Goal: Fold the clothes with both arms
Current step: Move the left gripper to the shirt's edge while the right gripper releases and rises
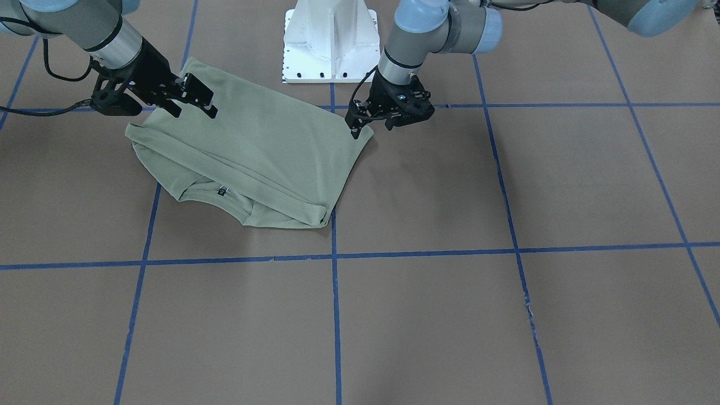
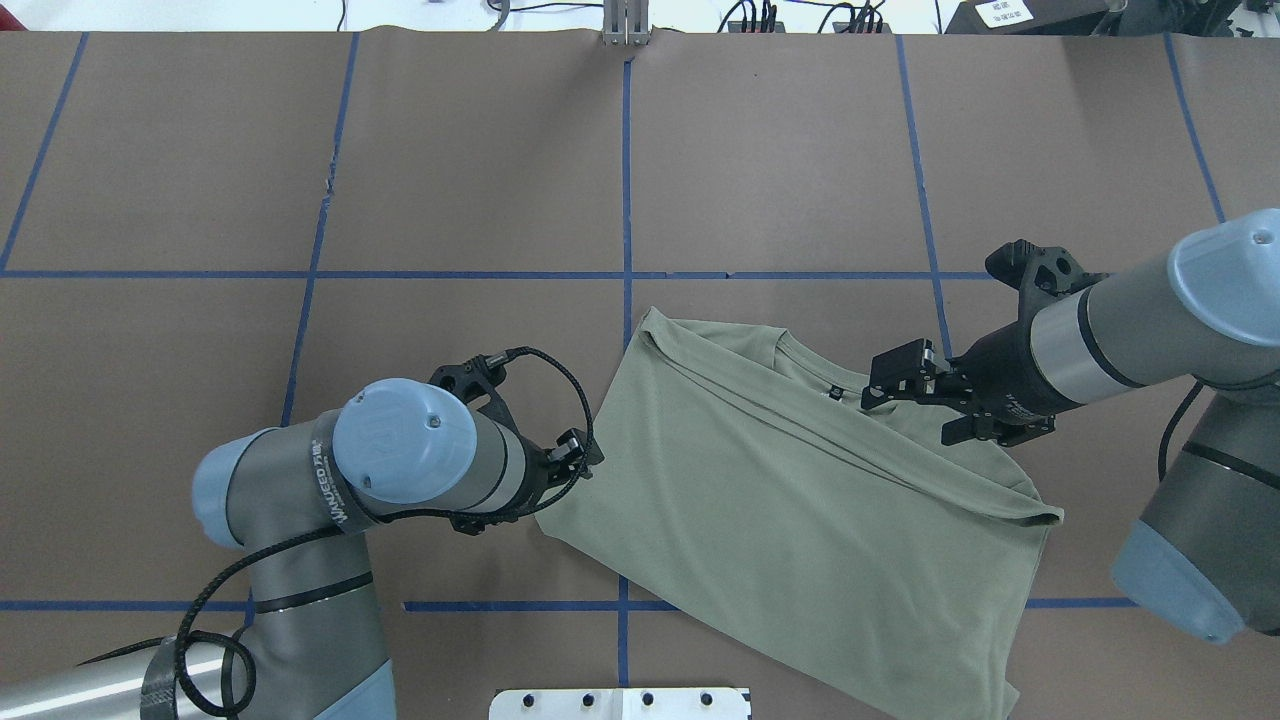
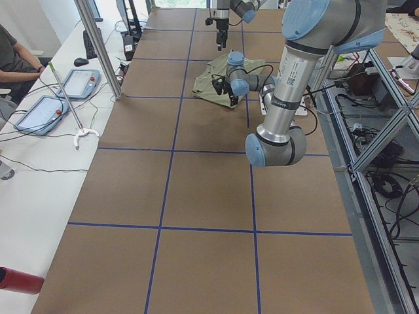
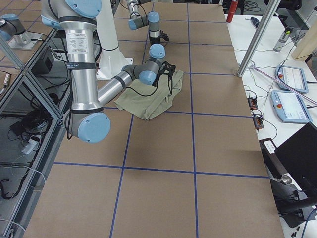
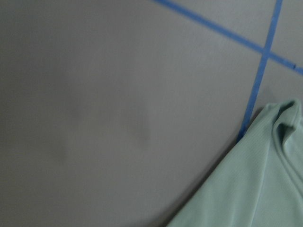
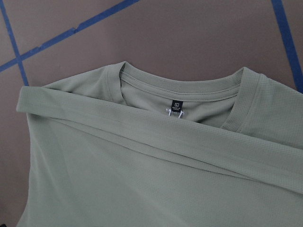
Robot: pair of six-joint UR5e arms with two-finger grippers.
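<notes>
Shirt (image 2: 780,500) lies on the brown bench (image 2: 450,150). It is close to the robot's white base (image 1: 331,39) and a bit over to the robot's right side. It sits crooked next to the blue lines (image 2: 627,180) on the bench.

It is a soft pale green and is folded into a shape with four sides. Part of the cloth is folded flat across it like a band, just under the neck (image 6: 189,86). The neck is round with a ribbed edge. It pokes out past the band on the side far from the robot. A small dark label (image 6: 177,105) sits inside the neck. The cloth is mostly smooth, with a few long creases beside the band. The corner by the middle blue line is rolled up a little.

The left arm (image 2: 400,460) reaches in low at the shirt's edge on the robot's left side. The left jaws are open and hold nothing. One tip is right by the shirt's corner, but I cannot tell if it touches.

The right arm (image 2: 1090,340) reaches over the neck end of the shirt. The right jaws are spread apart too. They hold nothing and hang well above the cloth.
</notes>
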